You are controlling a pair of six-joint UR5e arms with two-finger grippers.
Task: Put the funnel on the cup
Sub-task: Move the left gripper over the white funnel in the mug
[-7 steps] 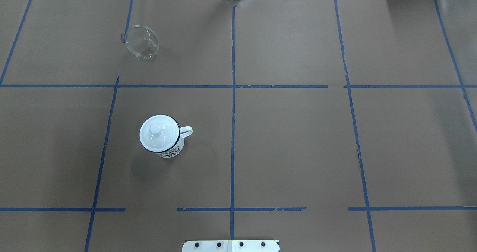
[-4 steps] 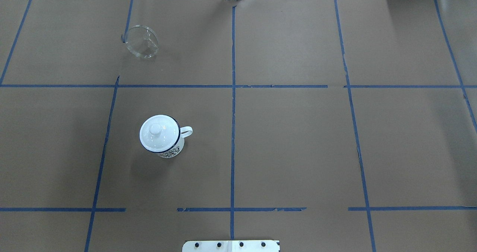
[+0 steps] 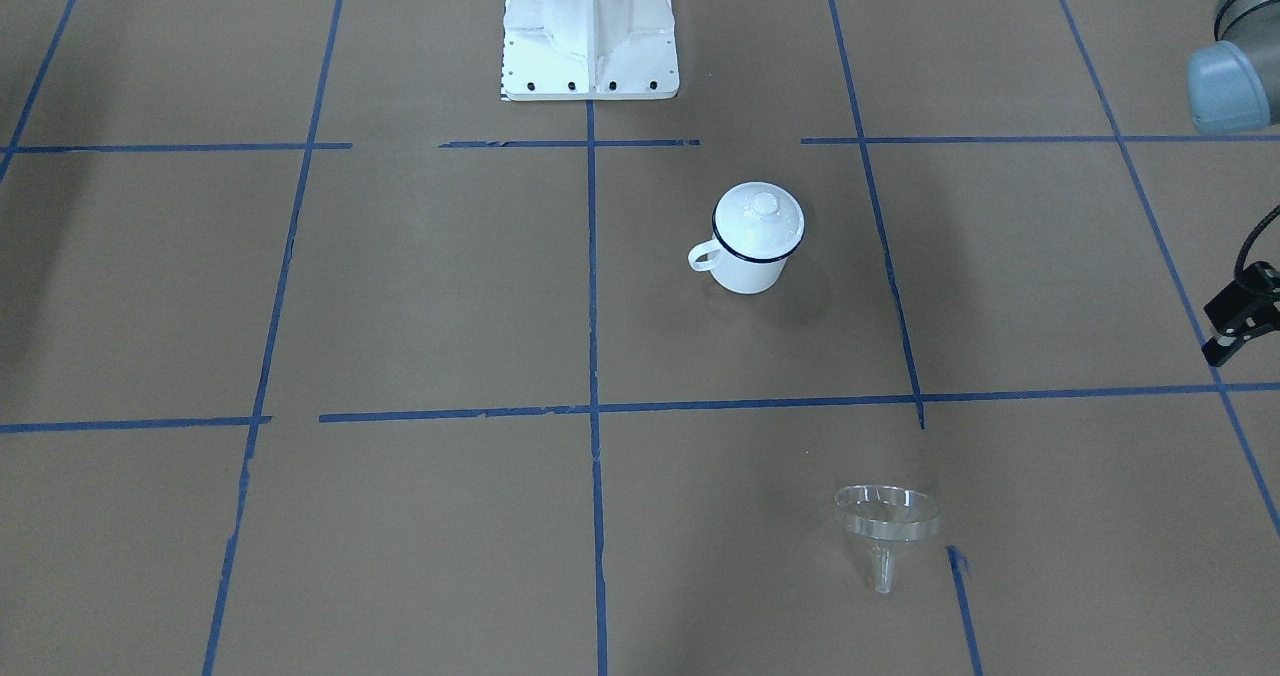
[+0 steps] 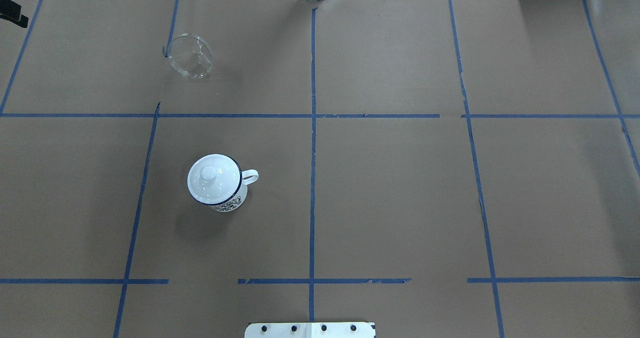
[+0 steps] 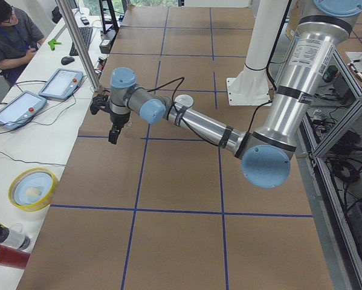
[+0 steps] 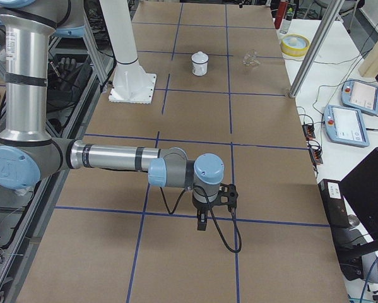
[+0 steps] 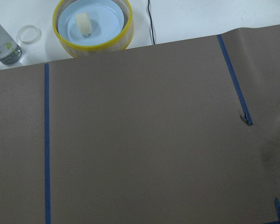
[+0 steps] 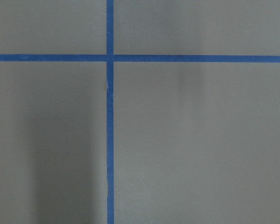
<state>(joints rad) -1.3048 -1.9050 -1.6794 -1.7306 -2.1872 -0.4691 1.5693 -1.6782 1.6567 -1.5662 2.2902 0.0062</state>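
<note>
Funnel [image 3: 888, 516] lies apart from lidded cup [image 3: 750, 274]; left end effector [image 5: 112, 136], right end effector [image 6: 202, 225]: both spread open.

L tool [image 5: 112, 136] hangs over tabletop [image 4: 390, 193], far-left part. Funnel [image 4: 190, 55] lies on tabletop to that tool's right, well apart. Cup [image 4: 217, 184], w/ lid [image 4: 210, 175] on it, stands further right & much nearer robot base. R tool [image 6: 202, 222] over opp. end, far from both.
</note>
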